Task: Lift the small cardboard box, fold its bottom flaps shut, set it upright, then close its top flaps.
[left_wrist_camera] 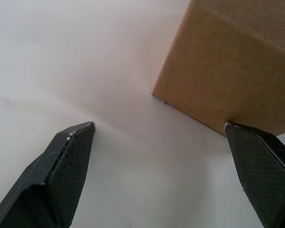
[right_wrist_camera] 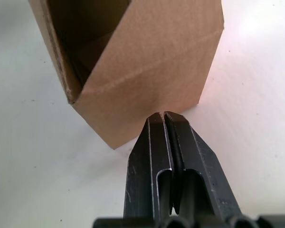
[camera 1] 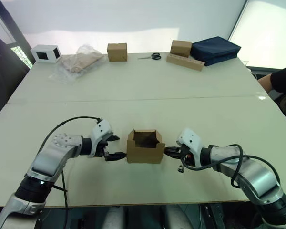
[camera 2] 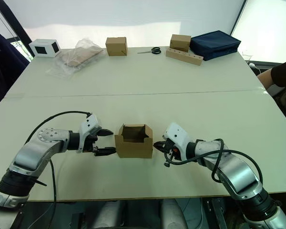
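The small cardboard box [camera 1: 145,147] is sitting upright on the near part of the table [camera 1: 143,86], its mouth facing up and open, directly between both arms. The left pincer [camera 1: 112,147] is spreading its fingers wide just beside the box's left wall, while the right pincer [camera 1: 168,152] is pressing its fingers together, tip nearly touching the right wall. Both seem equally near. Farther back, a scissors [camera 1: 152,56] is lying at the far edge.

three brown cardboard boxes [camera 1: 145,147], one white box [camera 1: 46,53], one scissors [camera 1: 152,57], two pincers [camera 1: 115,147]
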Controlling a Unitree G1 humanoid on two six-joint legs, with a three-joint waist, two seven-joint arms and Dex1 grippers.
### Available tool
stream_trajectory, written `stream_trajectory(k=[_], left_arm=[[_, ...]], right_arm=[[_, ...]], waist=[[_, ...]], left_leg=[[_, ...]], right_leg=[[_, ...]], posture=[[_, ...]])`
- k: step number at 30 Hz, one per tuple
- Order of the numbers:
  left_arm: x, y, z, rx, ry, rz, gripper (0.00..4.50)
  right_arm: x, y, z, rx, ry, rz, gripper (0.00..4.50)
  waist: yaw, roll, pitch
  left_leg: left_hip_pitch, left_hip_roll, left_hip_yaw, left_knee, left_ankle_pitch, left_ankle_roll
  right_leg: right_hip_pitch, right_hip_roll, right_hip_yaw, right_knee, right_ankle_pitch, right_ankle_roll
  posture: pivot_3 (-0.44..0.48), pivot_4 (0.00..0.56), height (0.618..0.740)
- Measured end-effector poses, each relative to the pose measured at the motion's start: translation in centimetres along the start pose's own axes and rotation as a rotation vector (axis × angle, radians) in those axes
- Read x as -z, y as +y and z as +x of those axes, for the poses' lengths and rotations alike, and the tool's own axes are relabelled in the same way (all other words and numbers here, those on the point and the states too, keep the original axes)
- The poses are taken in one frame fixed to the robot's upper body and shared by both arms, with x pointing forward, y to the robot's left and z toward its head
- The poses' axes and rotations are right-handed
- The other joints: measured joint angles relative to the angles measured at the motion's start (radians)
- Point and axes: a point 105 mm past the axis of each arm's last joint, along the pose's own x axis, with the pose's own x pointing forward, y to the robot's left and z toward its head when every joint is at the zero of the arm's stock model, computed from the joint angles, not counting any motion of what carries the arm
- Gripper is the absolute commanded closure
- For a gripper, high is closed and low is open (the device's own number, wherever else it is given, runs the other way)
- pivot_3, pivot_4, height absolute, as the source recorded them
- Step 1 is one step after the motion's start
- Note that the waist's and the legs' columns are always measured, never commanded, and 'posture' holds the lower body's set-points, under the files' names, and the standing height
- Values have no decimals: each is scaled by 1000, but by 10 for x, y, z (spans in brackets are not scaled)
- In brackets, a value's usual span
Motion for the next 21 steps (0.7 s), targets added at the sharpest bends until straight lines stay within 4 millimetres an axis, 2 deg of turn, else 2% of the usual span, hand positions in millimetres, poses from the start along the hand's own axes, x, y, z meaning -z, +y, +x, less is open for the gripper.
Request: stream_trajectory(k=[6, 8, 13, 16, 21], left_arm=[[-2, 18, -16, -35, 8, -2, 35], [-15, 24, -27, -40, -23, 13, 35], [-71, 28, -43, -14, -172, 62, 35], [-86, 24, -41, 7, -213, 77, 35], [-86, 18, -34, 25, -216, 72, 35]], right_arm=[[-6, -11, -21, 21, 7, -32, 4500], [-13, -18, -29, 44, -6, -51, 4500], [-47, -42, -43, 109, -134, -88, 4500], [-55, -41, -41, 85, -189, -72, 4500], [-58, -28, -36, 6, -216, -28, 4500]], waist=[[1, 0, 0], [1, 0, 0], [0, 0, 0], [-2, 0, 0], [-3, 0, 0]], left_leg=[[0, 0, 0, 0, 0, 0], [0, 0, 0, 0, 0, 0], [0, 0, 0, 0, 0, 0], [0, 0, 0, 0, 0, 0], [0, 0, 0, 0, 0, 0]], right_leg=[[0, 0, 0, 0, 0, 0], [0, 0, 0, 0, 0, 0], [0, 0, 0, 0, 0, 0], [0, 0, 0, -1, 0, 0], [0, 0, 0, 0, 0, 0]], posture=[[0, 150, 740], [0, 150, 740], [0, 150, 740], [0, 150, 740], [0, 150, 740]])
